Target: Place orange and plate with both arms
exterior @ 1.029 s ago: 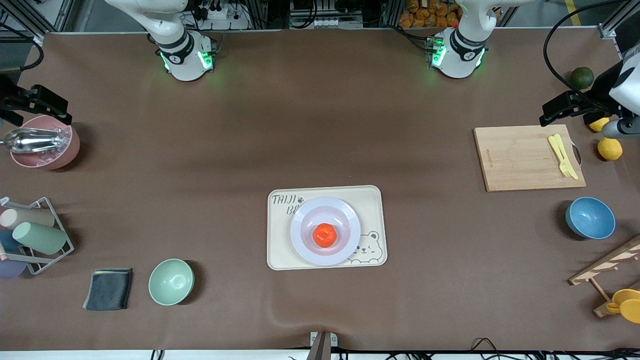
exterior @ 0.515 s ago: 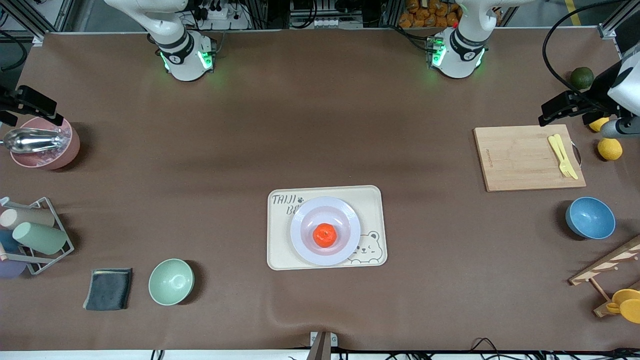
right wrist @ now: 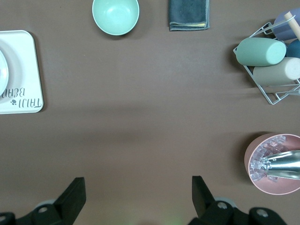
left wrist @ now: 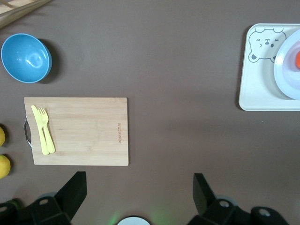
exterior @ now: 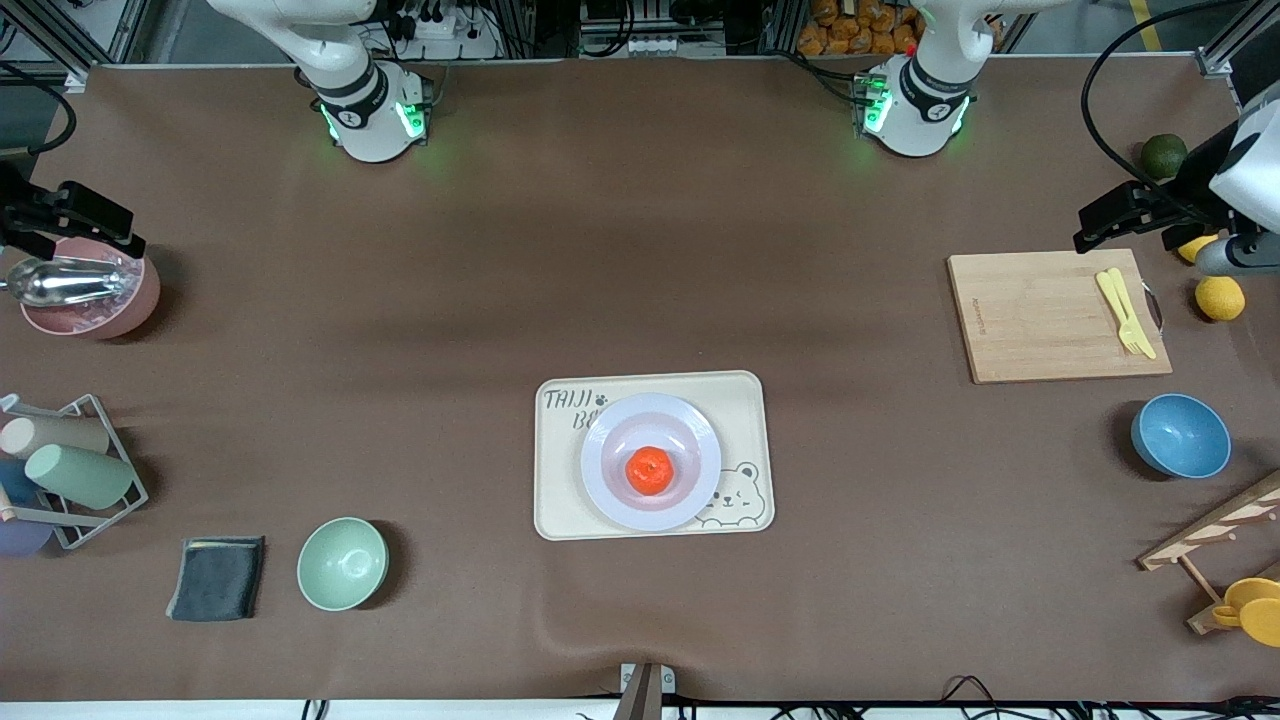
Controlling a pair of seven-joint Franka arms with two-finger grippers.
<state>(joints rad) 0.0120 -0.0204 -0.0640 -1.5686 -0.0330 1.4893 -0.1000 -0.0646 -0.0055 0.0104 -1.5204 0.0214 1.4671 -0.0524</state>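
The orange [exterior: 650, 470] sits in the middle of the plate [exterior: 610, 430], and the plate rests on the cream bear tray [exterior: 745, 400], a little below the centre of the front view. Nothing holds either one.

The left gripper [exterior: 1100, 222] hangs at the right edge of the front view, over the upper corner of the wooden cutting board [exterior: 1040, 320]. Its jaws stand wide open and hold nothing; in the left wrist view the two fingers [left wrist: 72, 190] are far apart at the bottom of the frame. A yellow fork [exterior: 1128, 312] lies on the board. Two lemons [exterior: 1220, 298] and a dark green fruit [exterior: 1163, 155] are close to the right edge, and a blue bowl [exterior: 1180, 436] is lower down.

The right gripper [exterior: 85, 215] hangs at the left edge of the front view, over the pink bowl [exterior: 100, 320], which holds ice and a metal scoop [exterior: 60, 280]. Its jaws are also wide open and empty; the right wrist view shows the fingers [right wrist: 72, 194] spread at the bottom. A green bowl [exterior: 342, 563] and a dark cloth [exterior: 216, 578] lie at the lower left, below a wire rack with cups [exterior: 65, 465]
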